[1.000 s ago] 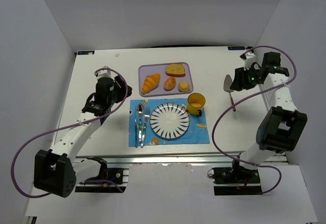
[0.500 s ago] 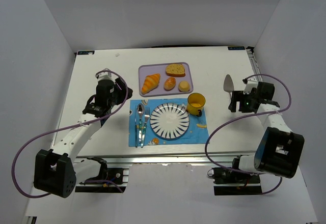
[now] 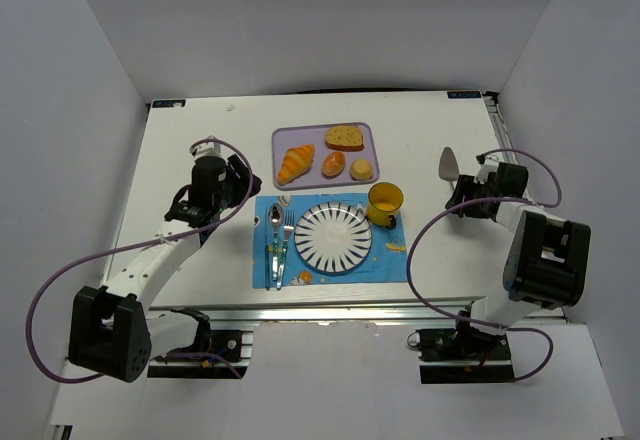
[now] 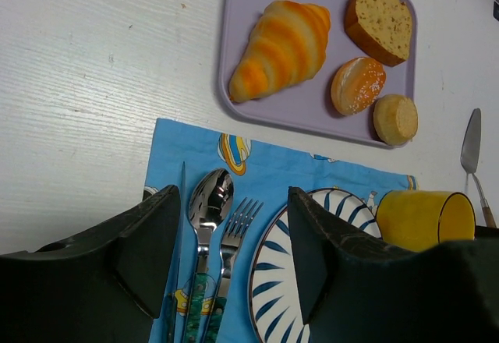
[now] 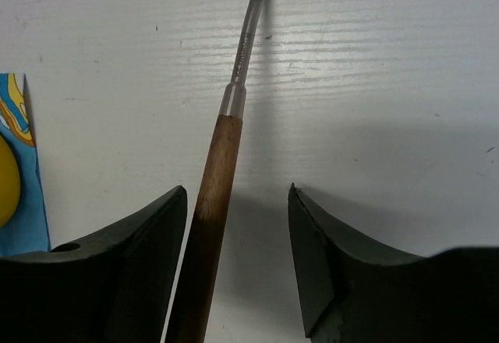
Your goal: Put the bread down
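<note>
The bread, a small pale-topped round bun, lies at the front right corner of the purple tray, next to a darker oval roll. It also shows in the left wrist view. My left gripper is open and empty, left of the tray, over the placemat's left end. My right gripper is open at the table's right side, its jaws low around the wooden handle of a cake server, without closing on it.
A croissant and a toast slice share the tray. In front lies a blue placemat with a striped plate, a yellow mug, a spoon and a fork.
My right arm has come down and a little forward at the table's right side until its open jaws straddle the cake server's handle. My left arm has barely moved.
</note>
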`<state>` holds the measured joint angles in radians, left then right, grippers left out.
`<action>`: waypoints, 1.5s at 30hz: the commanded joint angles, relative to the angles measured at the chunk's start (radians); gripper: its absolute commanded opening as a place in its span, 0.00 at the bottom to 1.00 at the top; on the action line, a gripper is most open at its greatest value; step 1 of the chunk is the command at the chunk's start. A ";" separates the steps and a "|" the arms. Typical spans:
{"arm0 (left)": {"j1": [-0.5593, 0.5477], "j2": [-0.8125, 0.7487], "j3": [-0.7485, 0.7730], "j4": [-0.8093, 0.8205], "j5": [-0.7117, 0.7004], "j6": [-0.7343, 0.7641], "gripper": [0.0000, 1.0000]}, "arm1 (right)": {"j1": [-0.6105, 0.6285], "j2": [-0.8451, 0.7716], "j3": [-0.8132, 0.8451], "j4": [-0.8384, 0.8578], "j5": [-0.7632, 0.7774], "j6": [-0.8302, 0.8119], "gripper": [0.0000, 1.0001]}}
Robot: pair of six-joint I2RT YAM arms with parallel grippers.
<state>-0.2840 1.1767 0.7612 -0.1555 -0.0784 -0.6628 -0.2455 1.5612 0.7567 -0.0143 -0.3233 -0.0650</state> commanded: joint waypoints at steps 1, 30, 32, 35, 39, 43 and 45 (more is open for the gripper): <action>0.005 -0.011 0.015 0.004 -0.007 -0.012 0.67 | 0.014 0.016 0.006 0.096 0.003 0.022 0.59; 0.005 -0.035 -0.010 -0.009 -0.017 -0.009 0.67 | 0.069 -0.032 -0.053 0.114 0.079 -0.004 0.33; 0.005 -0.038 -0.011 -0.009 -0.017 -0.011 0.67 | 0.069 -0.033 -0.054 0.111 0.076 -0.004 0.31; 0.005 -0.040 -0.010 -0.007 -0.017 -0.012 0.67 | 0.069 -0.038 -0.054 0.105 0.072 -0.009 0.24; 0.005 -0.040 -0.005 -0.009 -0.015 -0.012 0.67 | 0.069 -0.055 -0.036 0.065 0.041 -0.032 0.06; 0.005 -0.037 -0.007 -0.004 -0.012 -0.012 0.67 | 0.075 -0.095 0.051 -0.007 -0.011 -0.113 0.00; 0.005 -0.029 -0.008 0.001 -0.009 -0.012 0.67 | 0.098 -0.107 0.104 -0.065 -0.016 -0.229 0.00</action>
<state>-0.2836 1.1679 0.7601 -0.1570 -0.0864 -0.6712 -0.1719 1.5108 0.7498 -0.0422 -0.2878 -0.1566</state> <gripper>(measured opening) 0.670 0.226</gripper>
